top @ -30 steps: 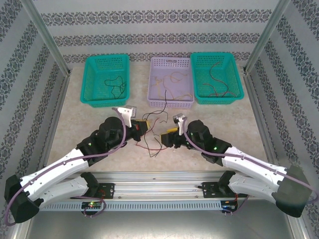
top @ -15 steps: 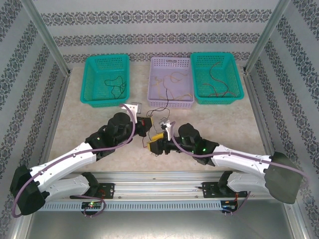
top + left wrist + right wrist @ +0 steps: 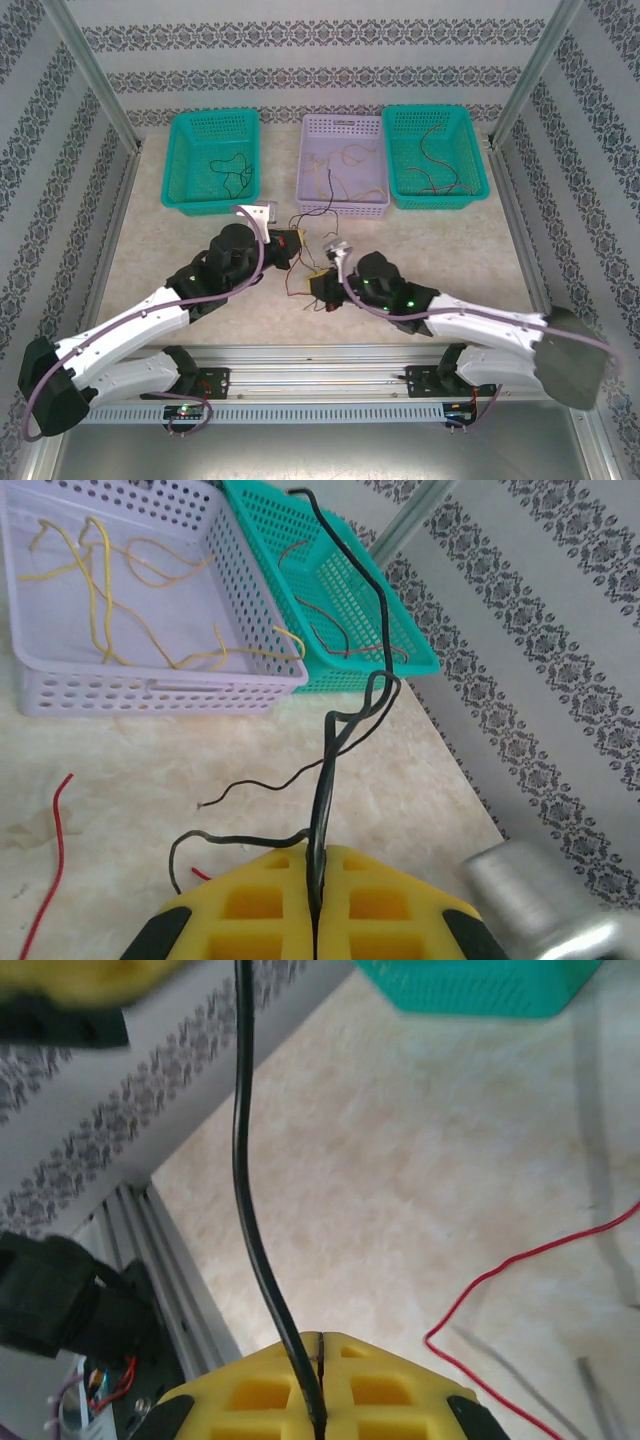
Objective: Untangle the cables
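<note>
A small tangle of thin black and red cables (image 3: pixel 303 268) lies on the table between my two grippers. My left gripper (image 3: pixel 292 244) is shut on a pair of black cables (image 3: pixel 330 750), pinched between its yellow fingers (image 3: pixel 265 900); they rise taut and loop toward the baskets. Shut as well, my right gripper (image 3: pixel 322 290) pinches one black cable (image 3: pixel 243 1150) in its yellow pads (image 3: pixel 380 1390); it runs straight up toward the left gripper. A loose red cable (image 3: pixel 520 1260) lies on the table between the grippers.
Three baskets stand at the back. The left teal basket (image 3: pixel 180 170) holds black cables, the lavender basket (image 3: pixel 375 205) holds yellow ones (image 3: pixel 130 610), and the right teal basket (image 3: pixel 478 190) holds red ones. The rail (image 3: pixel 320 355) runs along the near edge.
My right gripper swung left and toward the near edge, then shut on a black cable. The left gripper moved slightly toward the baskets. The cable between them is drawn tighter.
</note>
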Robot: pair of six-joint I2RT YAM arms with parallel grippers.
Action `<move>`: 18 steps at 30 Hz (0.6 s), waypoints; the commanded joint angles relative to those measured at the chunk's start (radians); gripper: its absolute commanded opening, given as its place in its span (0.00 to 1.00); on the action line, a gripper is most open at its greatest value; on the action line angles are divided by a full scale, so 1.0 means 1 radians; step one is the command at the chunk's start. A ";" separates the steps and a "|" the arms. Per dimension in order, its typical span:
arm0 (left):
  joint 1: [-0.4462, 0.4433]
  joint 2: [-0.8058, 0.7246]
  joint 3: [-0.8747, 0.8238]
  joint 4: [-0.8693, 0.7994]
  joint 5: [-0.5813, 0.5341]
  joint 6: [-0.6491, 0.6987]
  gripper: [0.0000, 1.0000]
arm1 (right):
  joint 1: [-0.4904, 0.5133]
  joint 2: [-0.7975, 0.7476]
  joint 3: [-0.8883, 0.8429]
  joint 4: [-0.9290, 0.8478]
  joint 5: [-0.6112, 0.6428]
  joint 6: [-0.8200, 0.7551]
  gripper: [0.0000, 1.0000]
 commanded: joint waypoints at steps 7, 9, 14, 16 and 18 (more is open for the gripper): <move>0.030 -0.052 0.000 -0.118 0.003 0.055 0.15 | -0.166 -0.327 -0.056 -0.193 0.050 -0.017 0.00; 0.031 -0.057 0.001 -0.123 0.001 0.057 0.18 | -0.180 -0.357 -0.050 -0.223 0.053 -0.026 0.00; 0.039 -0.066 0.015 -0.156 -0.016 0.066 0.39 | -0.238 -0.410 -0.030 -0.264 0.029 -0.029 0.00; 0.041 -0.070 0.015 -0.165 -0.016 0.070 0.39 | -0.264 -0.423 -0.013 -0.280 0.010 -0.026 0.00; 0.042 -0.075 0.007 -0.163 -0.017 0.072 0.38 | -0.288 -0.433 0.010 -0.303 -0.012 -0.030 0.00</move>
